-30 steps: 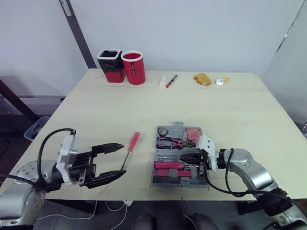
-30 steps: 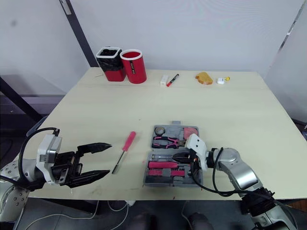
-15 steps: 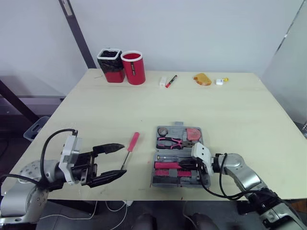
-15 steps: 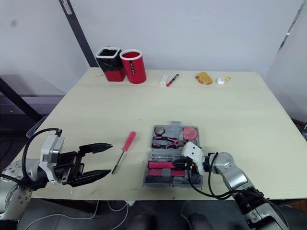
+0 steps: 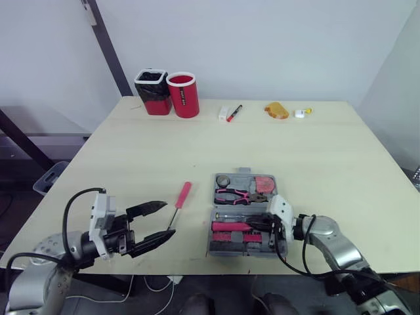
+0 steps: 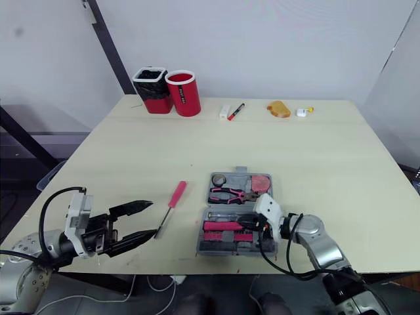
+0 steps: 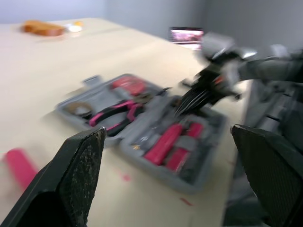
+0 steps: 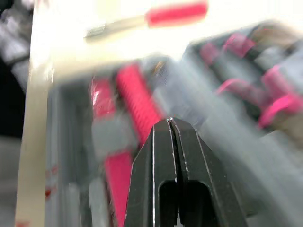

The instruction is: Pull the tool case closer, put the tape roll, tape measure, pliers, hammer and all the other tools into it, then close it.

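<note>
**Loose screwdriver lies just ahead of the left gripper**

At the near table edge the left gripper (image 5: 165, 220) has its fingers spread. The one loose screwdriver (image 5: 178, 203) lies just beyond its tips, metal end nearest and red handle pointing away, so the left arm is nearer. To the right, the right gripper (image 5: 261, 226), fingers pressed together, is over the near half of the single open tool case (image 5: 213, 244). Two red cups (image 5: 184, 95) stand far back
</note>
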Tool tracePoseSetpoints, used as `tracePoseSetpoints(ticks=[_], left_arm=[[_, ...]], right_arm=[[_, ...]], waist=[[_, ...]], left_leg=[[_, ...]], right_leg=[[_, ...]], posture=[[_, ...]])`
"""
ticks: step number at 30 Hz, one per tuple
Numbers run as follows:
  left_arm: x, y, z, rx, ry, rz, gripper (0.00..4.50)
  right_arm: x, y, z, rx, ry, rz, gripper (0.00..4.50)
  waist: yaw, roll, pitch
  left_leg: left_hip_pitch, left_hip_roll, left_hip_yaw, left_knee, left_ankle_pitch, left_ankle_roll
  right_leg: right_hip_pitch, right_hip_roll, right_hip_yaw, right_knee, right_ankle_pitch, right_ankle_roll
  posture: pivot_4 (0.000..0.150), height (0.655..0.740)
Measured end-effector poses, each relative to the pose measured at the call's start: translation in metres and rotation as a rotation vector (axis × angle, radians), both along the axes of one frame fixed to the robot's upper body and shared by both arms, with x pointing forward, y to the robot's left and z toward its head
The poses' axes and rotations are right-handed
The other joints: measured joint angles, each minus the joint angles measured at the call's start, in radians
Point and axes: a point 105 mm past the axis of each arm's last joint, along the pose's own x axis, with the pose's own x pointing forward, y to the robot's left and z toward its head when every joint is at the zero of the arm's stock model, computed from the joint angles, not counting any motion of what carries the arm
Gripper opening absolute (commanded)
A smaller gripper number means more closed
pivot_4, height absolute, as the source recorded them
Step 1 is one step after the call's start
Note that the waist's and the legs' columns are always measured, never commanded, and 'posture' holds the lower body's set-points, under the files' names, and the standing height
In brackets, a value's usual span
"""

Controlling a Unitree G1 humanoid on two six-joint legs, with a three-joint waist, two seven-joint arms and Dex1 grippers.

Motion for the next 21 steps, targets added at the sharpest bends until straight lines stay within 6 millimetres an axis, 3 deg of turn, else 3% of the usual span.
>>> tracePoseSetpoints(ticks=[2, 4, 5, 6, 9, 10, 12, 15, 18, 21], left_arm=[[0.004, 0.005, -0.009, -0.020, 0.023, 0.098, 4.50], [0.005, 0.011, -0.017, -0.030, 0.048, 0.156, 4.50], [0.005, 0.014, -0.020, -0.033, 0.061, 0.186, 4.50], [0.003, 0.025, -0.026, -0.035, 0.078, 0.266, 4.50], [-0.001, 0.033, -0.030, -0.035, 0.088, 0.317, 4.50], [-0.007, 0.042, -0.033, -0.027, 0.101, 0.354, 4.50], [-0.016, 0.051, -0.039, -0.021, 0.133, 0.399, 4.50], [-0.025, 0.059, -0.047, -0.023, 0.166, 0.450, 4.50], [-0.030, 0.064, -0.048, -0.015, 0.182, 0.483, 4.50], [-0.024, 0.054, -0.033, -0.017, 0.165, 0.477, 4.50]], right_arm=[[-0.004, -0.015, 0.013, 0.033, -0.032, -0.072, 0.60], [-0.009, -0.029, 0.014, 0.047, -0.025, -0.136, 1.53], [-0.013, -0.037, 0.013, 0.050, -0.015, -0.174, 1.75], [-0.026, -0.065, 0.006, 0.033, 0.021, -0.273, 2.25], [-0.043, -0.089, 0.004, 0.024, 0.038, -0.348, 3.09], [-0.056, -0.108, 0.002, -0.002, 0.054, -0.396, 3.77], [-0.070, -0.132, -0.004, -0.040, 0.088, -0.465, 4.49], [-0.091, -0.160, -0.008, -0.075, 0.116, -0.538, 4.49], [-0.097, -0.169, -0.007, -0.096, 0.120, -0.552, 4.49], [-0.095, -0.170, -0.005, -0.096, 0.102, -0.548, 4.49]], waist=[[0.002, 0.000, 0.000], [0.005, -0.002, -0.001], [0.006, -0.002, -0.001], [0.003, -0.001, 0.000], [0.002, 0.000, 0.000], [0.003, 0.000, 0.000], [0.003, -0.001, 0.000], [-0.001, -0.001, 0.000], [-0.004, -0.001, 0.000], [0.000, -0.001, 0.000]], left_leg=[[0.000, 0.000, -0.001, -0.001, 0.000, 0.000], [-0.001, 0.000, -0.001, -0.001, 0.000, 0.000], [-0.001, 0.000, 0.000, -0.002, 0.000, 0.000], [0.000, 0.000, 0.000, -0.001, 0.000, 0.000], [0.000, 0.000, 0.000, -0.002, 0.000, 0.000], [0.000, 0.000, 0.000, -0.003, 0.000, 0.000], [-0.001, 0.000, 0.000, -0.004, 0.000, 0.000], [0.001, 0.001, 0.000, -0.003, -0.001, 0.000], [0.002, 0.002, 0.000, -0.003, -0.003, -0.004], [0.001, 0.001, 0.000, -0.003, -0.003, -0.005]], right_leg=[[0.000, 0.000, -0.001, 0.000, 0.000, 0.000], [0.000, 0.000, -0.001, -0.001, 0.000, 0.000], [0.000, 0.000, -0.001, -0.001, 0.000, 0.000], [0.000, -0.001, 0.000, -0.001, 0.000, 0.000], [0.000, -0.002, 0.000, -0.001, -0.001, 0.000], [0.000, -0.002, 0.000, -0.002, -0.001, 0.001], [0.000, -0.002, 0.000, -0.004, -0.001, 0.001], [-0.001, -0.004, 0.000, -0.004, -0.003, 0.004], [-0.001, -0.010, -0.002, -0.004, -0.003, 0.005], [-0.001, -0.013, -0.004, -0.004, -0.003, 0.005]], posture=[[0.150, 0.7400], [0.150, 0.7400], [0.150, 0.7400], [0.150, 0.7400], [0.150, 0.7400], [0.150, 0.7400], [0.150, 0.7400], [0.150, 0.7400], [0.150, 0.7400], [0.150, 0.7400]])
